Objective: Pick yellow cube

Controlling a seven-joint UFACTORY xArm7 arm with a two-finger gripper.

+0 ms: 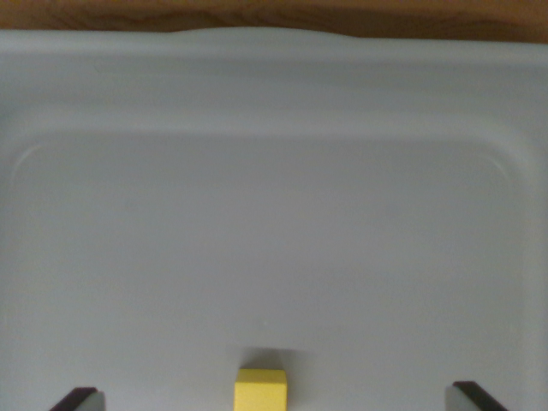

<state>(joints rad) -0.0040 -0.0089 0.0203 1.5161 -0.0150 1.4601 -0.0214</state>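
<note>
A small yellow cube [261, 390] lies on the floor of a pale grey bin [274, 94], at the bottom middle of the wrist view and partly cut off by the frame's lower edge. Two dark fingertips [75, 399] of my gripper [276, 398] poke in at the bottom corners, one at the wrist view's left and one at its right. They stand far apart, so the gripper is open. The cube sits between them, close to midway, touching neither.
The bin's far wall and rounded rim run across the top of the view. Beyond the rim shows a strip of brown wooden surface [257, 15]. The bin's floor fills most of the frame.
</note>
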